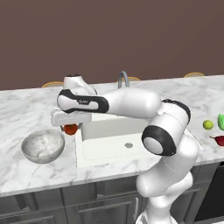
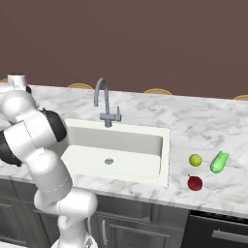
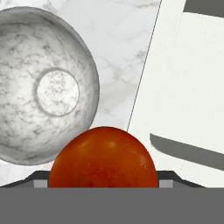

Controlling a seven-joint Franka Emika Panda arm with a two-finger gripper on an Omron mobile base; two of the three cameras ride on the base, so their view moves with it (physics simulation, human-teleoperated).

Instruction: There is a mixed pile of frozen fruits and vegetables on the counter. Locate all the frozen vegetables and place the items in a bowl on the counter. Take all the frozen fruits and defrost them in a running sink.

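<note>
One red-orange tomato (image 3: 103, 157) sits clamped between the closed-in fingers of the gripper (image 1: 70, 128), above the marble counter (image 1: 26, 109) just beside the sink (image 1: 109, 131) edge. The grey bowl (image 1: 43, 145) lies near the gripper, on the side away from the sink.
</note>
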